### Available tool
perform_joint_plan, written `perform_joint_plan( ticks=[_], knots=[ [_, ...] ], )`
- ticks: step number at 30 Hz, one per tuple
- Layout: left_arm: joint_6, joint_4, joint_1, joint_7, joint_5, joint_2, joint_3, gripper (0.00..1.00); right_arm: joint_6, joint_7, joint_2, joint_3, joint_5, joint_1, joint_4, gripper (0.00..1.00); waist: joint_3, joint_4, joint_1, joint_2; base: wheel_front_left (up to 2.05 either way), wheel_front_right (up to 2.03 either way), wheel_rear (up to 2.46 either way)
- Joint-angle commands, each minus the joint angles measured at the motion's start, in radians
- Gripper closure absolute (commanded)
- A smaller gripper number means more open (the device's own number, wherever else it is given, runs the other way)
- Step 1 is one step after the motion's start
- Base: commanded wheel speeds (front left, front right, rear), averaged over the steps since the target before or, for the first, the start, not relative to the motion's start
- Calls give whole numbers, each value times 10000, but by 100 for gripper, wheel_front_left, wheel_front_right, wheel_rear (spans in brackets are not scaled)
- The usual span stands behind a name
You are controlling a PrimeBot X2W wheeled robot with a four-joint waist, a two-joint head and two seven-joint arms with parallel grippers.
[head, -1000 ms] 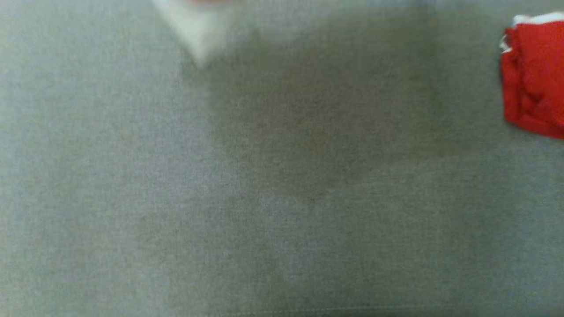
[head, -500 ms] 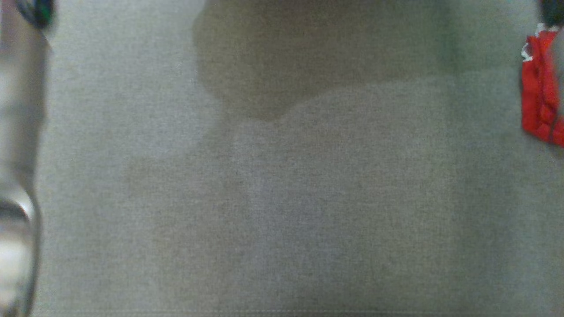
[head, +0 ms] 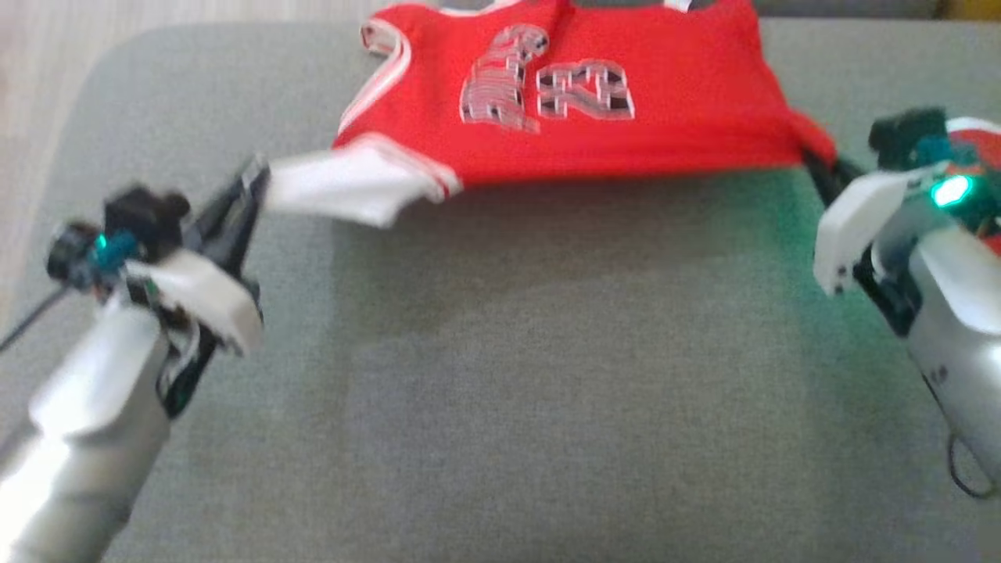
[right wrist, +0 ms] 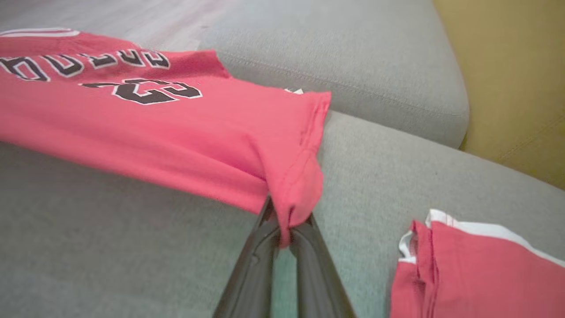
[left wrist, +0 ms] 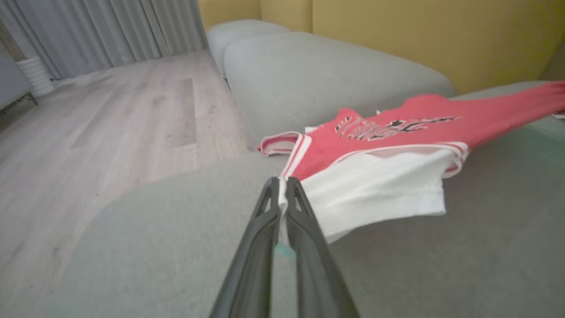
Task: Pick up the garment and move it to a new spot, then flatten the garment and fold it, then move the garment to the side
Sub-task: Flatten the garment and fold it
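The garment [head: 563, 102] is a red basketball jersey with white trim and a number print, stretched between my two grippers above the grey cushion [head: 500, 375]. My left gripper [head: 254, 176] is shut on its white corner, seen close up in the left wrist view where the left gripper [left wrist: 282, 183] pinches the white fabric [left wrist: 375, 190]. My right gripper [head: 813, 160] is shut on the red corner at the other end; in the right wrist view the right gripper [right wrist: 282, 227] clamps a bunched red fold of the garment [right wrist: 154, 119]. The far part rests on the cushion.
A second red folded cloth with white trim [right wrist: 476, 269] lies on the cushion beside my right arm [head: 970, 148]. Another grey cushion [left wrist: 318, 75] and a yellow backrest [left wrist: 419, 35] lie beyond. Wooden floor [left wrist: 110, 123] is off the cushion's left edge.
The head camera has swung up: earlier it showed blurred grey cushion with a red piece at the right edge; now both arms and the stretched garment are in view.
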Motion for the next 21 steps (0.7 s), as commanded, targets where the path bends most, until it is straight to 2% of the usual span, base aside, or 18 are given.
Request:
perform_joint_plan(
  ticks=[1, 9, 14, 18, 21],
  knots=[
    [26, -400, -131, 128, -233, 856, 308, 100, -9, 290, -544, 367, 319, 213, -432, 100, -362, 3, 3, 0, 0, 0, 0],
    [34, -2255, 1826, 1349, -975, 1926, -353, 100, -9, 2239, -2284, 2414, 2601, 1739, -2966, 100, -1424, -17, 3, 0, 0, 0, 0],
    [127, -3762, 2973, 2569, -1498, 2588, -696, 100, -9, 3631, -3196, 3129, 4054, 2540, -4207, 100, -1981, -30, 3, 0, 0, 0, 0],
    [392, -5186, 3796, 3462, -1933, 3232, -876, 100, -9, 4751, -3857, 3464, 5072, 3111, -5163, 100, -2194, -38, 3, 0, 0, 0, 0],
    [673, -6173, 4187, 3980, -2189, 3620, -925, 100, -9, 5200, -4357, 3711, 5321, 3394, -6008, 100, -2229, -6, 3, 0, 0, 0, 0]
  ],
)
